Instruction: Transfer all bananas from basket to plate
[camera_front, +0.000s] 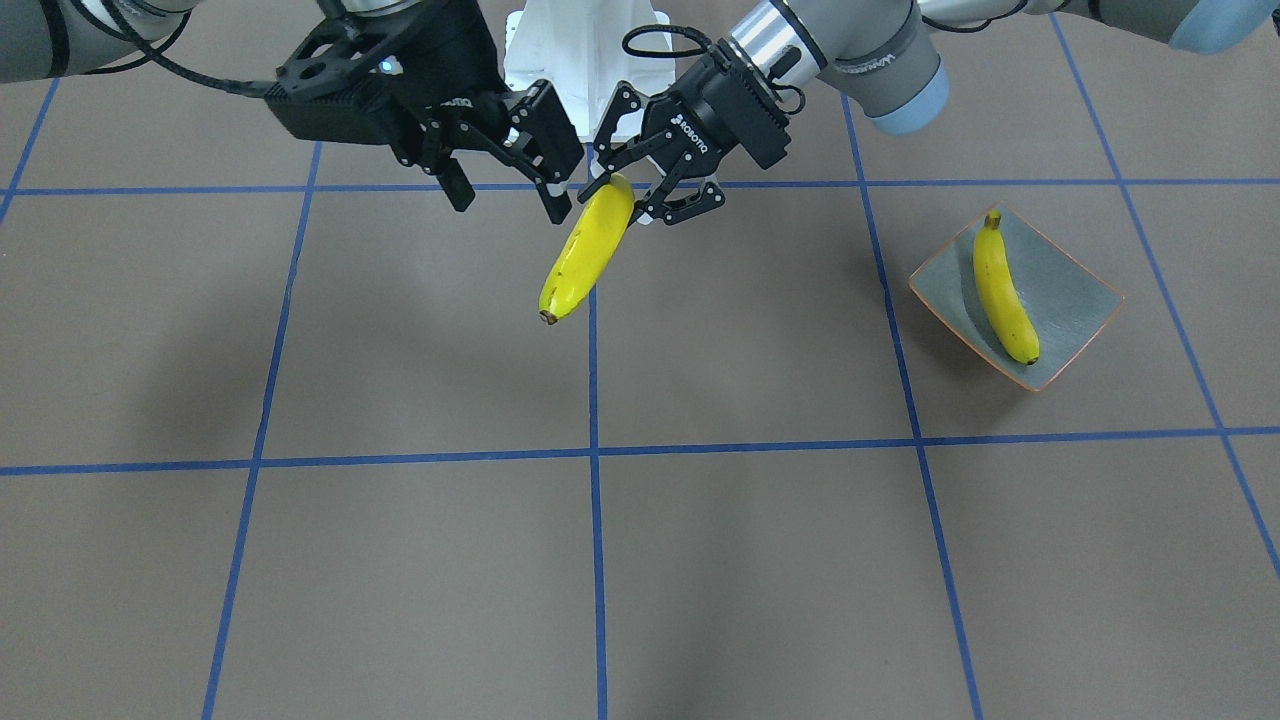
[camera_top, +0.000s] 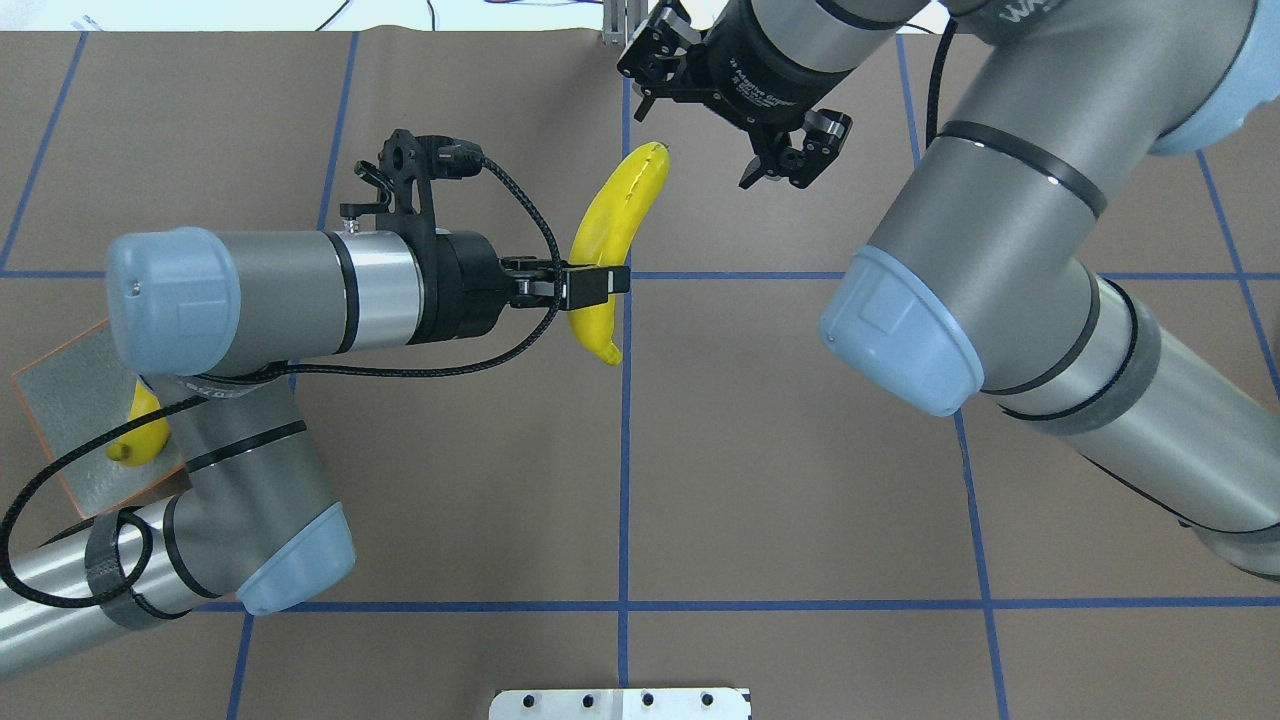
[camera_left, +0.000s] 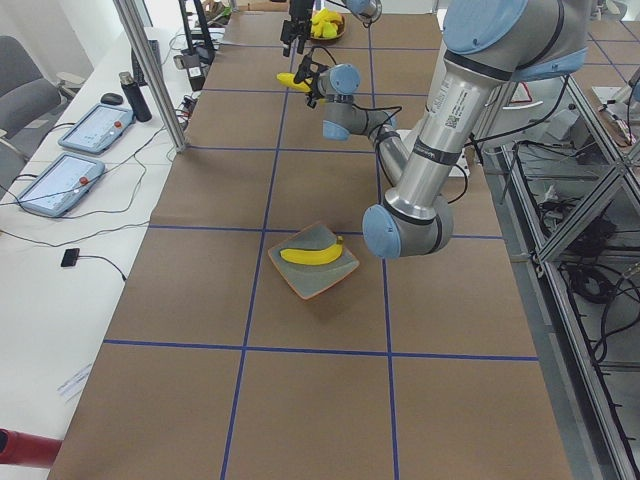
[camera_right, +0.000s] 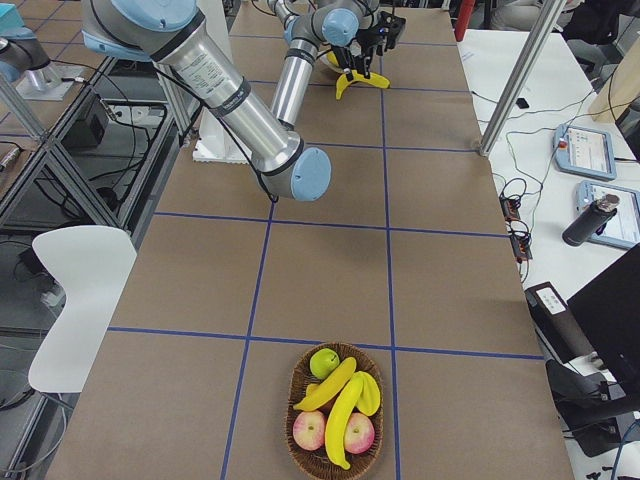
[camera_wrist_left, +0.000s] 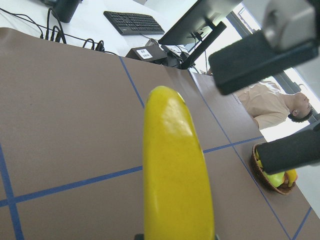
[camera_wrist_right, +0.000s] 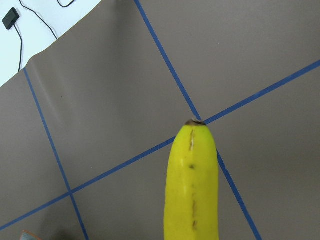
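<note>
My left gripper (camera_front: 645, 197) is shut around the middle of a yellow banana (camera_front: 590, 250) and holds it in the air over the middle of the table; the hold also shows in the overhead view (camera_top: 600, 285). The banana fills the left wrist view (camera_wrist_left: 175, 170) and the right wrist view (camera_wrist_right: 192, 185). My right gripper (camera_front: 505, 195) is open and empty, close beside the banana. The speckled plate (camera_front: 1070, 290) with the orange rim holds one banana (camera_front: 1003, 290). The basket (camera_right: 338, 460) at the table's far right end holds more bananas (camera_right: 345, 420).
The basket also holds two red apples (camera_right: 310, 430) and a green fruit (camera_right: 323, 362). My left arm hides part of the plate (camera_top: 60, 390) in the overhead view. The white robot base (camera_front: 585, 50) stands behind the grippers. Tablets and cables lie beyond the table's edge.
</note>
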